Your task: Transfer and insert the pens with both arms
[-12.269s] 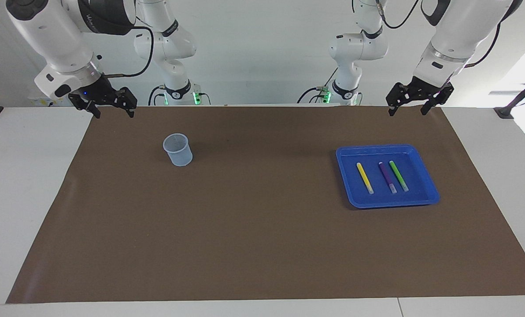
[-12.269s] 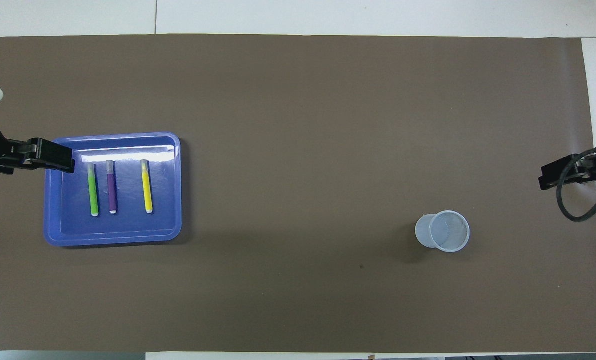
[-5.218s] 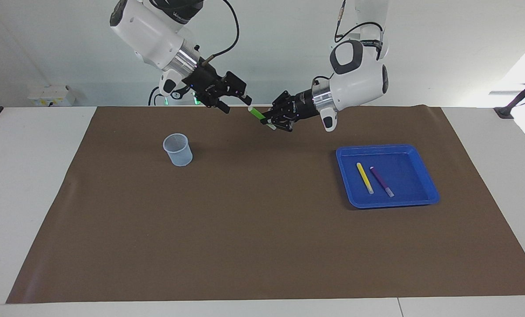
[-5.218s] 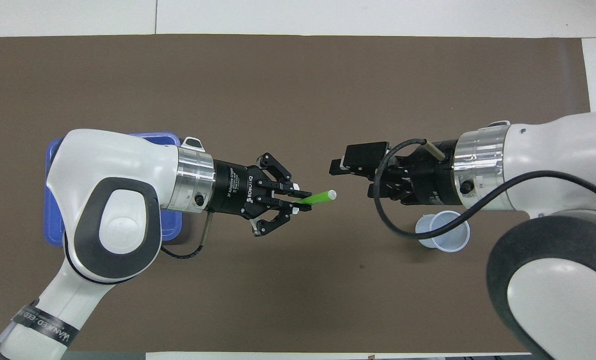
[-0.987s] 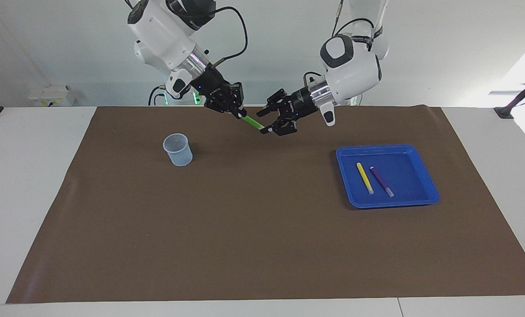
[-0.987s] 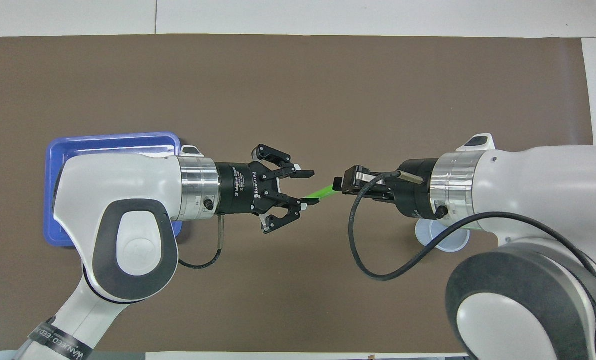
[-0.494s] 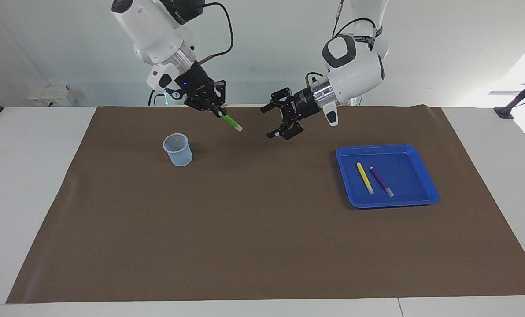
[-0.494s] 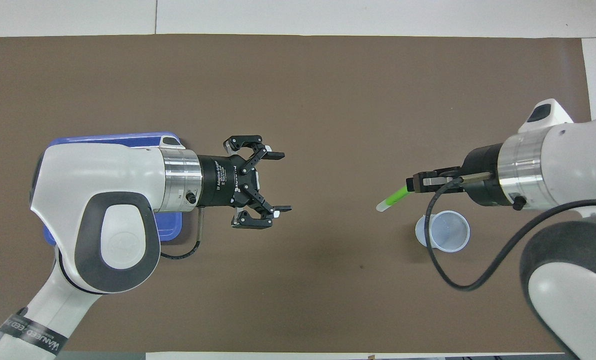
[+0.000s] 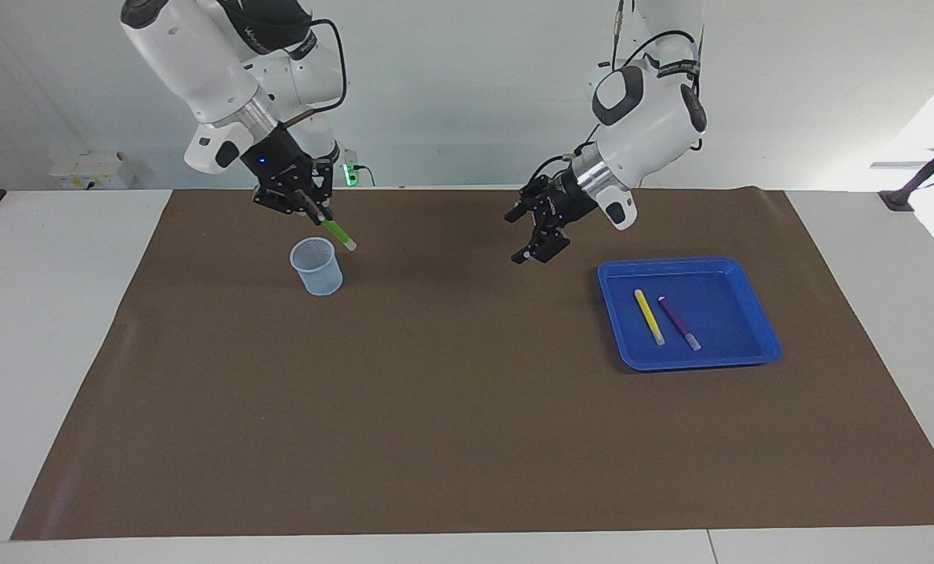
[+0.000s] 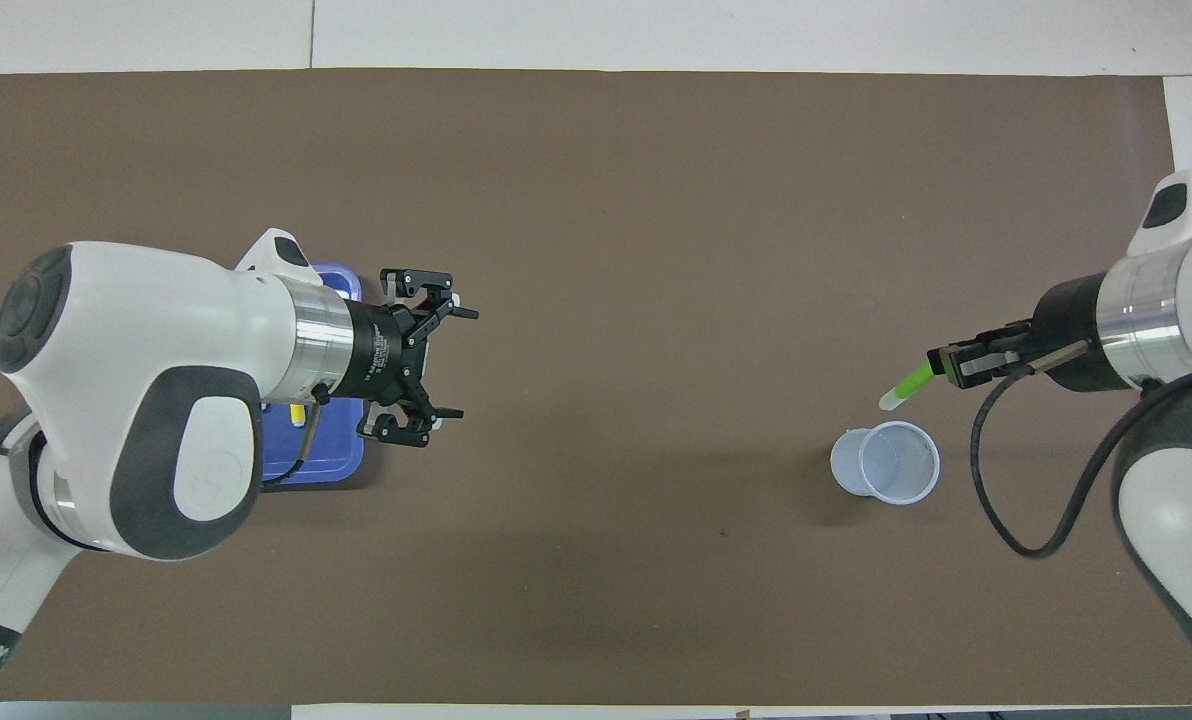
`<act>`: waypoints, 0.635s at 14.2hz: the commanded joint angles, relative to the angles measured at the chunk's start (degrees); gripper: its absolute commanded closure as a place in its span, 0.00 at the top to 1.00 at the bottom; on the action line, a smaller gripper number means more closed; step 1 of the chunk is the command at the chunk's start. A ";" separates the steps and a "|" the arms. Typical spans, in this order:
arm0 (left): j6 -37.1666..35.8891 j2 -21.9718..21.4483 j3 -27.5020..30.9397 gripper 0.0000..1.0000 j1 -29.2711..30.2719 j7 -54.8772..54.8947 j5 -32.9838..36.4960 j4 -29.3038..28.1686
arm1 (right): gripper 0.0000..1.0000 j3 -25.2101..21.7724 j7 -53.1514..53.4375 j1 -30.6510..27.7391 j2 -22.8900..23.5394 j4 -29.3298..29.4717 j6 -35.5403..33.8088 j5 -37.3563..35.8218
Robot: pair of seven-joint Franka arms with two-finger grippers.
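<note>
My right gripper [image 9: 314, 212] [image 10: 944, 368] is shut on the green pen [image 9: 338, 234] [image 10: 906, 386], which slants down with its pale end lowest, just above and beside the rim of the clear cup [image 9: 316, 266] [image 10: 885, 461]. My left gripper [image 9: 535, 235] [image 10: 446, 362] hangs open and empty over the brown mat, beside the blue tray [image 9: 757, 309] [image 10: 341, 465]. The yellow pen [image 9: 648, 316] and the purple pen [image 9: 678, 322] lie side by side in the tray. In the overhead view my left arm hides most of the tray; only a bit of the yellow pen [image 10: 298, 412] shows.
A brown mat [image 9: 467, 407] covers most of the white table [image 9: 52, 313]. The cup stands toward the right arm's end, the tray toward the left arm's end. Bare mat lies between them.
The left gripper opened and let go of the green pen, then drew back toward the tray. The right gripper carried the pen away to just above the cup.
</note>
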 commanded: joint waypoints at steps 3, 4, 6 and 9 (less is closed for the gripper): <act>-6.43 -0.09 0.12 1.00 7.90 21.74 11.93 0.60 | 0.00 0.45 -1.91 -2.40 -2.44 -9.28 4.52 -1.29; -6.52 0.00 0.12 1.00 9.47 26.83 13.08 0.17 | 0.00 0.45 -1.91 -3.02 -2.18 -9.55 4.79 -1.29; -6.26 0.35 0.12 1.00 11.94 38.78 15.01 -0.19 | 0.00 0.45 -1.91 -3.03 -1.82 -11.30 6.45 -1.29; -5.38 2.54 0.12 1.00 14.31 55.13 22.47 -0.81 | 0.00 0.45 -1.91 -4.25 -2.00 -14.20 7.60 -1.29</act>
